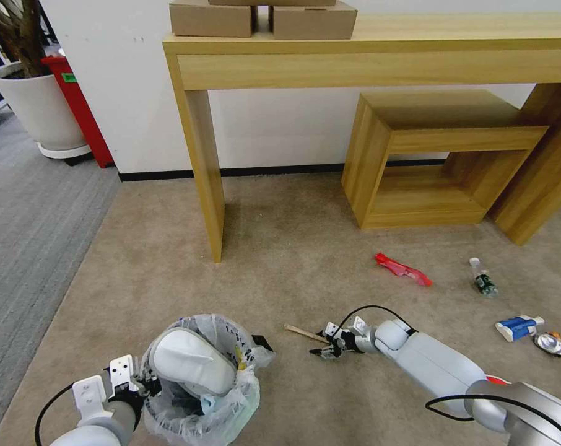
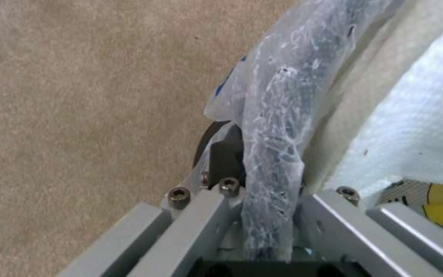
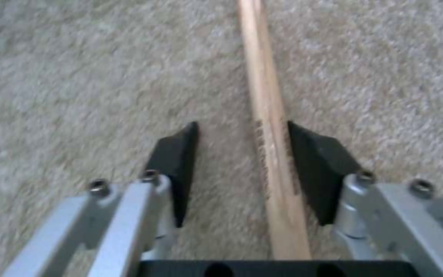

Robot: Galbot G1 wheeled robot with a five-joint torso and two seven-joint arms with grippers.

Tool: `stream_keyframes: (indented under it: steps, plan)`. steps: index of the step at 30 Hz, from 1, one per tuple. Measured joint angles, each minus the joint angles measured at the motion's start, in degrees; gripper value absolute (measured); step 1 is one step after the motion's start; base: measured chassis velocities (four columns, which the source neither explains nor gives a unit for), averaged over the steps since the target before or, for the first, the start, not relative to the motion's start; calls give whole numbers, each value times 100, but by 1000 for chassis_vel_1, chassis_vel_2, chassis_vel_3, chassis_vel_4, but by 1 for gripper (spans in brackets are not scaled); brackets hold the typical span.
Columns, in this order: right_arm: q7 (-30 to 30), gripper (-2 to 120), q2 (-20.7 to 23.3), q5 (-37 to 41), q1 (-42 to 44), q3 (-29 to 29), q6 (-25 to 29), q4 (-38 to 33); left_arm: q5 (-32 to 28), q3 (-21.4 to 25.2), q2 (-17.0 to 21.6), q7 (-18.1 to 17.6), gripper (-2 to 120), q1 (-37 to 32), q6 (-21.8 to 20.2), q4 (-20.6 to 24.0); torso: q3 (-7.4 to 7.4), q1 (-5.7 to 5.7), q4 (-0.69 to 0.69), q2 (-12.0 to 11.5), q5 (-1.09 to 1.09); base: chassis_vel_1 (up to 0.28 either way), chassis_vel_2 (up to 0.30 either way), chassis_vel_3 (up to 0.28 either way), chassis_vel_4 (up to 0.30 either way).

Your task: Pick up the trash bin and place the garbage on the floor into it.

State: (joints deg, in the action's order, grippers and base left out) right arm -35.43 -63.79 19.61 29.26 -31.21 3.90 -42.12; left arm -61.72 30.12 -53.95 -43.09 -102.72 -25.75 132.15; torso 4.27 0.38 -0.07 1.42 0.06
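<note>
We see a pale tan wooden stick [image 3: 268, 115] on beige carpet [image 1: 293, 248], a red wrapper [image 1: 402, 269], black finger pads [image 3: 178, 161].

pale grey rounded arms with looping black cables, silver screw-studded linkages, black wedge pads, a red band.
</note>
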Motion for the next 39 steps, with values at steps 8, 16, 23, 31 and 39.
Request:
stream_keyframes:
  steps: [8, 16, 23, 31, 39]
  plan:
    - [55, 14, 26, 129, -53, 25, 22, -4, 56, -29, -10, 20, 0, -10, 16, -2, 0, 0, -5, 0, -3, 0, 0, 0, 0]
    - [54, 0, 26, 162, -88, 23, 51, -37, 115, -80, -14, 39, 0, -5, 34, -15, -2, 0, -5, 0, -5, 0, 0, 0, 0]
    - [89, 0, 47, 238, -120, 3, 55, -74, 91, -84, 22, 54, 0, 51, 40, -56, -2, -1, -4, 1, -5, 0, 0, 0, 0]
    - [95, 0, 276, 393, -123, 132, 75, -304, 32, -24, 84, 67, 0, 28, 51, -18, -2, -1, -5, 1, -6, 0, 0, 0, 0]
    - [179, 0, 698, 866, 36, 1037, 142, -1439, -113, 86, 153, 56, 0, -33, 46, 92, -3, -1, -5, 2, -7, 0, 0, 0, 0]
